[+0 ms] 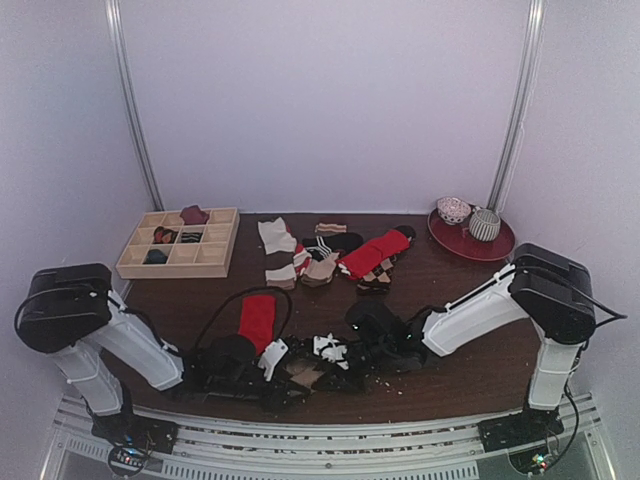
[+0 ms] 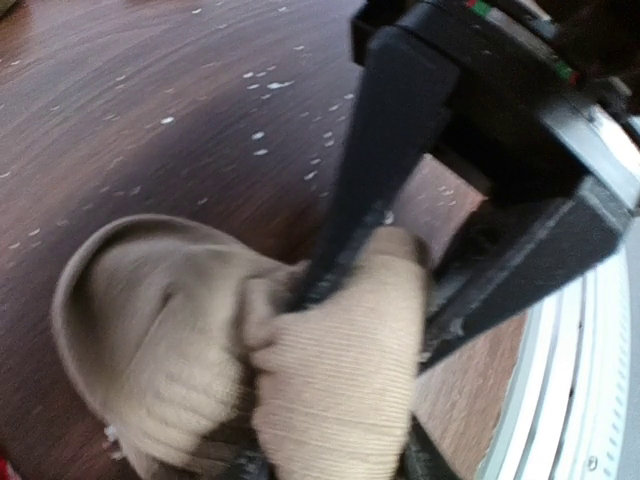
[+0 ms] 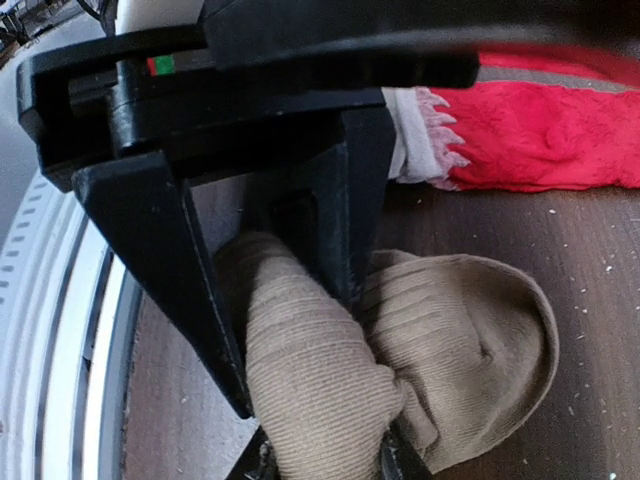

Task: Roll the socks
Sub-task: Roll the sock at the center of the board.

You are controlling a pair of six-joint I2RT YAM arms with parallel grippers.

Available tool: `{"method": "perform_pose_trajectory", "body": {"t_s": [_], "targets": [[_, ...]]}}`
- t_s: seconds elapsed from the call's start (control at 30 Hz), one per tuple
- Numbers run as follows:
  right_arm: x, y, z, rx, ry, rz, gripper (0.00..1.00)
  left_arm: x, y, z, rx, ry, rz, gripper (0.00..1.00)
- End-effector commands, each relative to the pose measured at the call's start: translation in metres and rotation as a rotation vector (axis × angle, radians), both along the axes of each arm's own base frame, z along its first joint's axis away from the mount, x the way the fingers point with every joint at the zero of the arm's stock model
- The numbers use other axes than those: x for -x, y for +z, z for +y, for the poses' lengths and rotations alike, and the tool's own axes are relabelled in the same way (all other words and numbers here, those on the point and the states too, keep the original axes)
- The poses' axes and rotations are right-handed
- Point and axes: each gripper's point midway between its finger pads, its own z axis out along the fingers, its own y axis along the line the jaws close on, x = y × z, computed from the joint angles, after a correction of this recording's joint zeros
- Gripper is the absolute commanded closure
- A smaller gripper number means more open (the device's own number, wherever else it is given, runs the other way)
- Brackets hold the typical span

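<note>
The tan sock [image 2: 150,340] lies bunched on the dark wooden table near its front edge. A thick fold of it [image 2: 340,390] fills the gap in my left gripper [image 2: 336,400], both fingers pressed against the fabric. My right gripper [image 3: 325,420] is shut on a rolled part of the same tan sock [image 3: 470,340], whose rounded end spreads to the right of it. The red sock [image 3: 550,140] lies flat just beyond, its cream end [image 3: 425,140] toward the gripper. In the top view the two grippers [image 1: 275,365] [image 1: 345,350] meet over the tan sock [image 1: 303,372], with the red sock [image 1: 257,320] behind them.
A wooden compartment box [image 1: 180,243] with a few rolled socks stands at the back left. Other socks [image 1: 330,255] lie piled at the back middle. A red plate [image 1: 472,245] with two bowls sits back right. The metal rail [image 2: 590,380] runs close along the table's front edge.
</note>
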Motion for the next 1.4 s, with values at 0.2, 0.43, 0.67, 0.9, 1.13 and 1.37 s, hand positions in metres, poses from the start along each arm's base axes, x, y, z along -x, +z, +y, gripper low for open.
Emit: {"method": "perform_pose_trajectory", "body": {"t_s": [0.2, 0.43, 0.67, 0.9, 1.13, 1.37], "targets": [[0.064, -0.082, -0.079, 0.589, -0.170, 0.496, 0.87, -0.012, 0.022, 0.038, -0.229, 0.006, -0.183, 0.50], [0.073, -0.094, -0.098, 0.722, -0.232, 0.628, 0.88, -0.008, 0.079, 0.045, -0.051, -0.009, -0.330, 0.47], [0.078, -0.113, -0.110, 0.787, -0.261, 0.672, 0.88, 0.009, 0.108, 0.041, 0.134, -0.092, -0.408, 0.40], [0.081, -0.120, -0.113, 0.826, -0.260, 0.708, 0.88, 0.009, 0.073, 0.028, 0.097, -0.124, -0.369, 0.41], [0.083, -0.122, -0.120, 0.865, -0.247, 0.714, 0.88, 0.003, 0.061, 0.022, 0.069, -0.102, -0.359, 0.46], [0.082, -0.123, -0.118, 0.864, -0.240, 0.711, 0.88, 0.005, 0.033, 0.025, 0.006, -0.107, -0.297, 0.63]]}}
